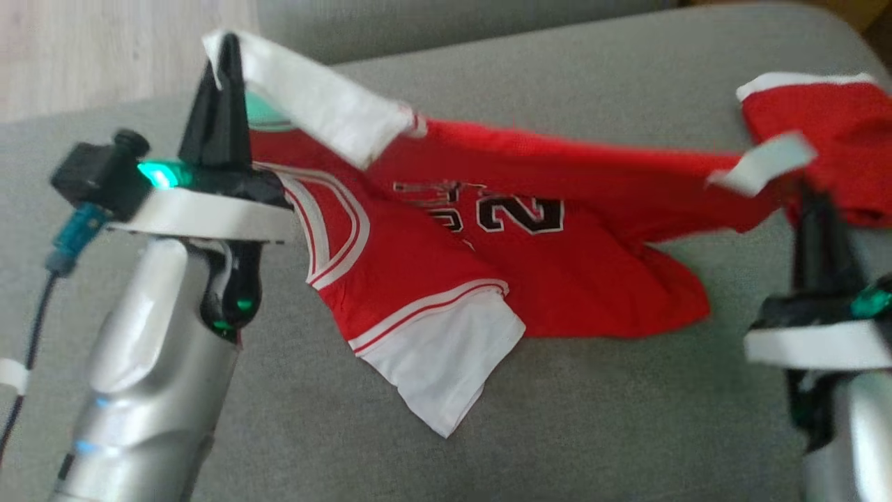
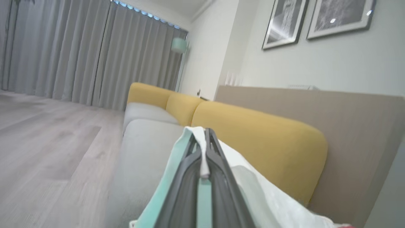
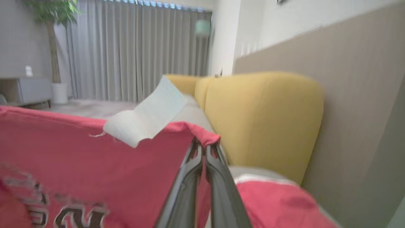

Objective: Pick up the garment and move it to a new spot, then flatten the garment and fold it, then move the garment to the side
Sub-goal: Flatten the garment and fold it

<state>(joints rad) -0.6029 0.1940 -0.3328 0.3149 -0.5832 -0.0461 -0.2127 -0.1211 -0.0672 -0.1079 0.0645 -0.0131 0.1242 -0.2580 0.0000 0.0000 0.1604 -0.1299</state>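
Garment (image 1: 488,265) hangs stretched between your two grippers. The left gripper (image 1: 226,52) is clamped on its white trim and the right gripper (image 1: 812,199) is pinched on a red edge. The middle sags below them onto the grey cushion (image 1: 592,432). You appear to be in the pick-up-and-move step. Next, carry both ends together to a new spot, keeping tension even.

Grey sofa (image 1: 557,418) with yellow backrest (image 2: 259,142); curtains (image 2: 79,53) beyond.
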